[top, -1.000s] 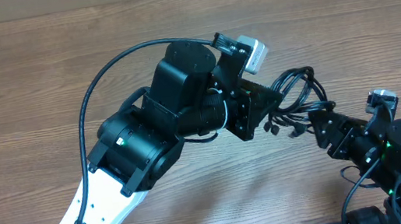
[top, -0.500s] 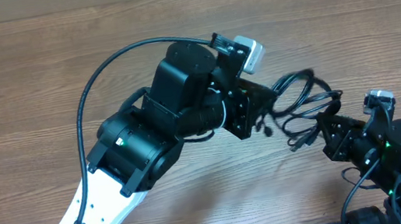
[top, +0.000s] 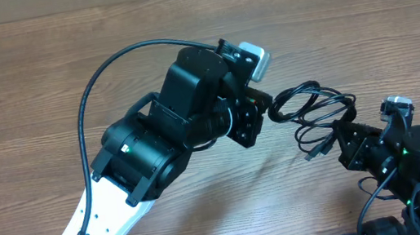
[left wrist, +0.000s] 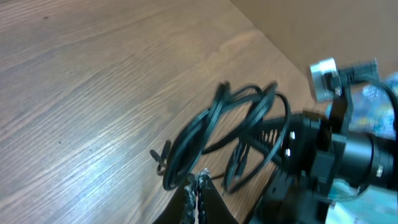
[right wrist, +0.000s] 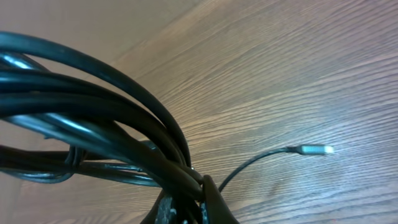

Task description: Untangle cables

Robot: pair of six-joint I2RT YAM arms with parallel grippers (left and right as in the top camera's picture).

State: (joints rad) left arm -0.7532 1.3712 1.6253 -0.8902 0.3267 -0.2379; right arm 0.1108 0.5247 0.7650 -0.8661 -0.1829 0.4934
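Right wrist view is my nearest look. The right end effector [right wrist: 186,208] has its fingers pressed together on the cables [right wrist: 112,124]. Several glossy black strands cross just above the tips. One loose strand runs out of the bundle to a silver plug [right wrist: 314,149] hanging above the table [right wrist: 292,56].

On the far side of the bundle, the left end effector [left wrist: 196,190] is closed too, holding nothing, just short of the bundle's edge. Its wrist view shows loops fanning away from its tips.

From overhead, the change over the last second is plain. The left end effector has drawn back from the bundle. The cables, a tight clump between the two end effectors a second ago, are now stretched into open, separate loops spanning the gap. They hang above the table.

I read that as progress: the clump is loosening and single strands are starting to show. They still cross one another at the bundle's near end, by the right end effector, so the untangling isn't done.

Past the bundle I see only wood grain. No box, tray or other container shows in any view.
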